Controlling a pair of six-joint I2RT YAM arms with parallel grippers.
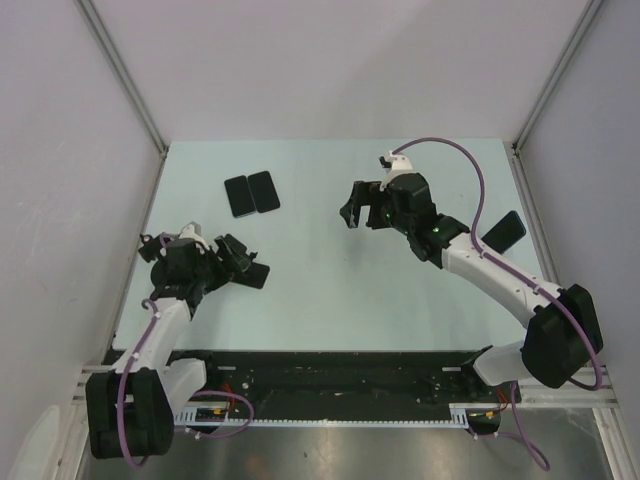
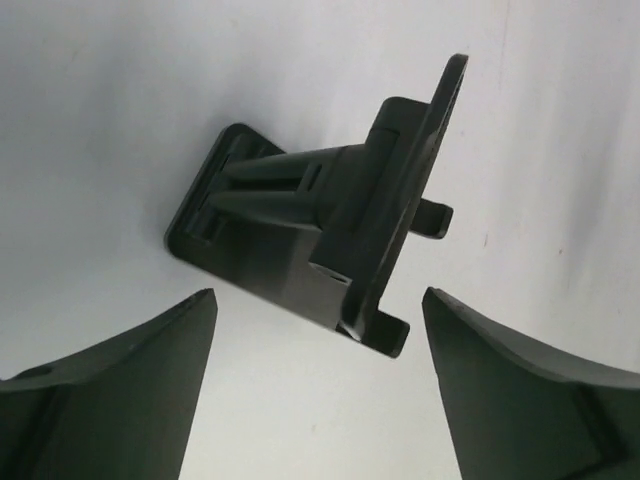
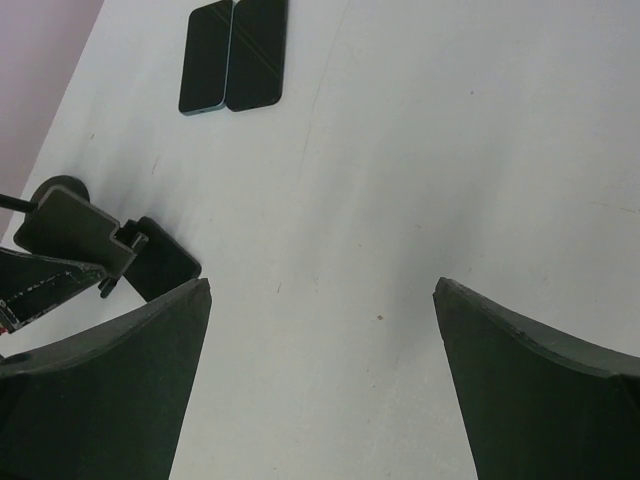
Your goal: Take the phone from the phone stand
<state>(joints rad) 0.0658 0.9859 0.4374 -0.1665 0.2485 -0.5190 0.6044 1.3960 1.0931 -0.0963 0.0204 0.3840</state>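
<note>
A pale green bench (image 1: 330, 300) carries four dark things. A black stand (image 2: 320, 230) rests on it just ahead of the left jaws, in the gap between them and touching neither. Two phones (image 1: 251, 194) lie flat, touching side by side, farther out beyond the left jaws and well to the left of the right jaws. A dark slab (image 1: 506, 231) sits behind the right jaws, partly hidden by the arm
</note>
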